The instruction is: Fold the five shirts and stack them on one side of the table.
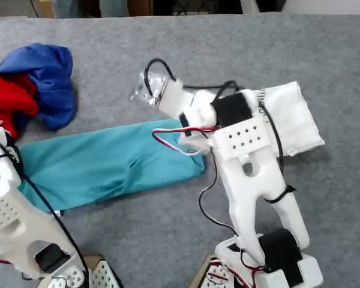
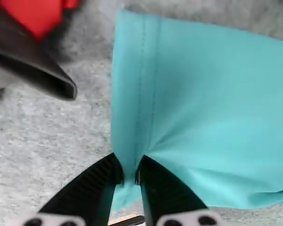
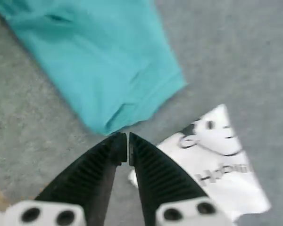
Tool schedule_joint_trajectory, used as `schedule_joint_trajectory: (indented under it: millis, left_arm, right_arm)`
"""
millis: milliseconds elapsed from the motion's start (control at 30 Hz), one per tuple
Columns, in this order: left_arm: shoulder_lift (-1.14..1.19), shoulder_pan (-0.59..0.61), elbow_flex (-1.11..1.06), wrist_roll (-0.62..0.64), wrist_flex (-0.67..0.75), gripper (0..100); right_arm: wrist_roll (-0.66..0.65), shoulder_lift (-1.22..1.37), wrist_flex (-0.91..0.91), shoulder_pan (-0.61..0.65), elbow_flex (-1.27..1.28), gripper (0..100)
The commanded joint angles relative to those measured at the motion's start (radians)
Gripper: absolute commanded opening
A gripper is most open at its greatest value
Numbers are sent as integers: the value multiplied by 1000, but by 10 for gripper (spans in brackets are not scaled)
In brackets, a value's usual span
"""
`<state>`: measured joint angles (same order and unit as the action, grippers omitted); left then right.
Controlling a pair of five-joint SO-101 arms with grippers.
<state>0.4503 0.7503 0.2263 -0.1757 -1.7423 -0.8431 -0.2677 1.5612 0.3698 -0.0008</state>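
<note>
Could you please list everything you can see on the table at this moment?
teal shirt: one, teal, laid out flat across the table's middle.
blue shirt: one, blue, crumpled near the high view's left edge.
red shirt: one, red, crumpled against the blue shirt.
white shirt: one, white with dark print, folded, partly under the right arm.
table: one, grey felt-like surface, under everything.
left gripper: one, black fingers, shut on the teal shirt's hemmed edge.
right gripper: one, black fingers, shut, between the teal shirt's corner and the white shirt.
</note>
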Motion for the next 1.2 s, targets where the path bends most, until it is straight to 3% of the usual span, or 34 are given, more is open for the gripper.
schedule_joint_trajectory:
  millis: [0,167,367,500,667,800,933,1167]
  left_arm:
    - [-94,-53,-5,-6,-18,28]
    - [-305,-222,-101,-2,-18,28]
    - [-562,-561,-186,-2,-17,29]
    - [-598,-779,-197,5,-17,29]
    - [-565,-955,-188,169,75,29]
    - [-532,-1075,-188,272,166,29]
    - [-519,-1175,-188,288,218,29]
    - [-506,-1214,-188,356,358,29]
  right_arm:
    - [3,-41,12,-64,-197,15]
    - [0,-41,8,-229,-289,15]
    - [-44,-35,12,-422,-285,18]
    - [-46,-47,-26,-566,-302,18]
    - [-48,-59,-29,-738,-312,18]
    - [-48,-51,-31,-767,-332,18]
    - [-48,-51,-44,-769,-323,18]
    - [-48,-51,-44,-770,-323,17]
